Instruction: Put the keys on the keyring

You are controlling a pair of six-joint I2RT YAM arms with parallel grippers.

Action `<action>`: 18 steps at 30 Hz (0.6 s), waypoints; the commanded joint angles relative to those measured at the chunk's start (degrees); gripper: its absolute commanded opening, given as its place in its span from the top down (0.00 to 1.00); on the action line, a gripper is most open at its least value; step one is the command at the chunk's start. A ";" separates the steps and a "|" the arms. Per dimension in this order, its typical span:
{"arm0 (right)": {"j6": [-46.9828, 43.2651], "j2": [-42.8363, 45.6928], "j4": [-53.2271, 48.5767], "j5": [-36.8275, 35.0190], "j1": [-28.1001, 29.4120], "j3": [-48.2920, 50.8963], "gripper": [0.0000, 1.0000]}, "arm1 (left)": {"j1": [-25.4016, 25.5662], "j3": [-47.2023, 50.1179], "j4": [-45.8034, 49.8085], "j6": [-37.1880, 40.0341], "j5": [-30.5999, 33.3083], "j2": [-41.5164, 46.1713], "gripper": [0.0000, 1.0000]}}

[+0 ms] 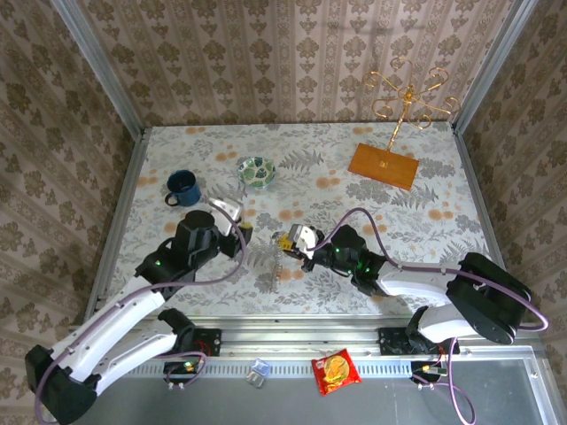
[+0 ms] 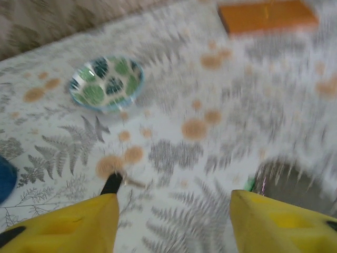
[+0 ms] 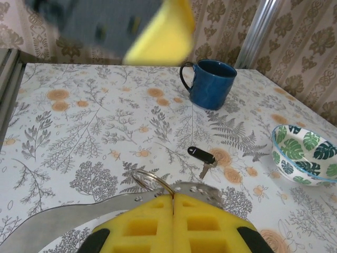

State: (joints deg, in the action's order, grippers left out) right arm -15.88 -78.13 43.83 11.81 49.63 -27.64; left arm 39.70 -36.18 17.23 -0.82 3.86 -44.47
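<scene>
Right wrist view: the right fingers [image 3: 142, 226] lie nearest the lens, pressed fully together on the keyring [image 3: 79, 216], a thin grey band held well above the tabletop [image 3: 79, 137]. The dark key [image 3: 201, 155] lies loose on the table beyond them, on the near side of the blue mug [image 3: 210, 84].

Left wrist view: the left fingers [image 2: 79, 226] stand apart and hold nothing. The dark key lies on the table, well below the left fingertip. A green speck [image 2: 249, 184] beside the band may be the green key; blur prevents confirmation.

Handling: the keys are probably light, rigid and slippery. Grip each by the head, leaving the hole exposed. The band looks stiff but springy.
</scene>
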 commanded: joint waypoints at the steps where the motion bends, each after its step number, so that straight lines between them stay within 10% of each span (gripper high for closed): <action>1: 0.21 1.71 -2.98 2.20 -0.23 -1.10 1.00 | -2.44 3.33 -2.16 15.87 -12.54 0.79 0.47; 8: 0.15 2.28 -5.31 2.73 -0.30 -0.86 1.00 | -3.29 8.03 -9.19 10.68 -31.76 0.10 0.48; 18: 0.53 3.47 -8.18 2.86 -0.32 -0.68 1.00 | 2.39 10.70 -16.70 13.71 -25.04 -4.24 0.46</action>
State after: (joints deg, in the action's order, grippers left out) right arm -15.88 -75.61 36.84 13.80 49.54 -27.64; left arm 40.64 -25.36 4.12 9.72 -21.67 -47.48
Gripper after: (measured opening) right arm 0.063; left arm 0.534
